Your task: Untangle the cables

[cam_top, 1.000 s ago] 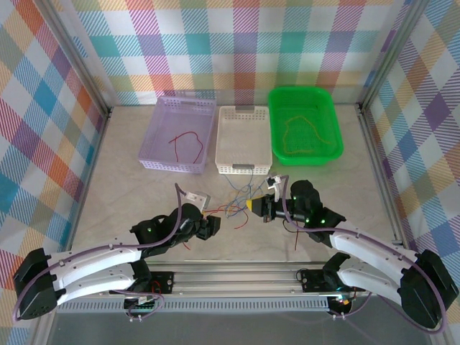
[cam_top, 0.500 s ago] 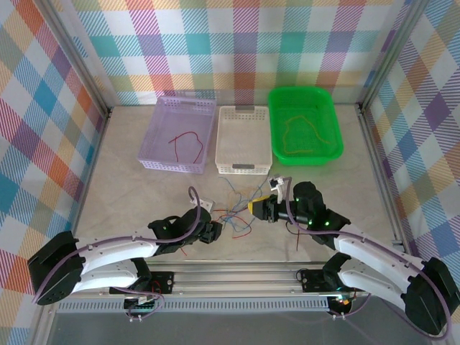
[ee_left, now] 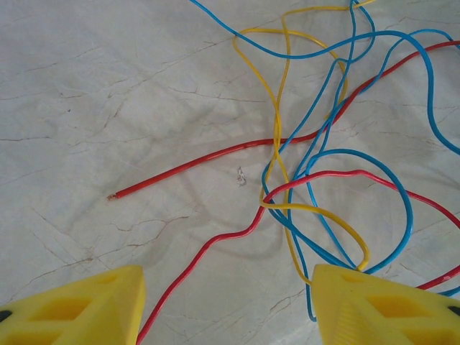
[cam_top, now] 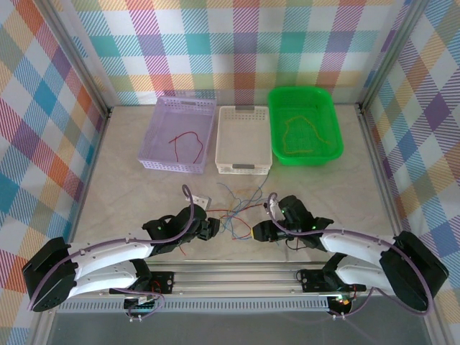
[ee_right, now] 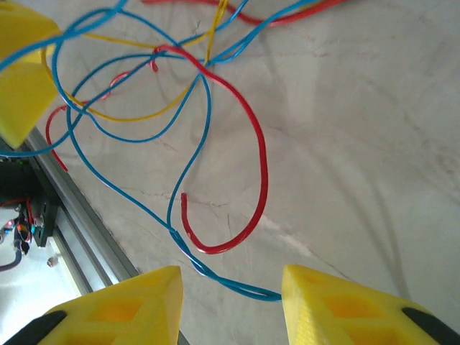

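Cables (cam_top: 233,210): a loose tangle of red, blue and yellow on the counter (cam_top: 122,180), between your two arms and near the front edge of the white basket (cam_top: 244,136). Your left fingers (cam_top: 210,228) are spread wide and hold nothing. Your right fingers (cam_top: 260,232) are parted and grip nothing; a blue strand (ee_right: 215,277) crosses under the gap. The near rail (cam_top: 237,273) runs close behind both. Bare counter lies left and right of the tangle.

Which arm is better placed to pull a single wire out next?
Right, probably: only a blue wire lies between the tips of the open right tool. The open left tool straddles red, yellow and blue wires together.
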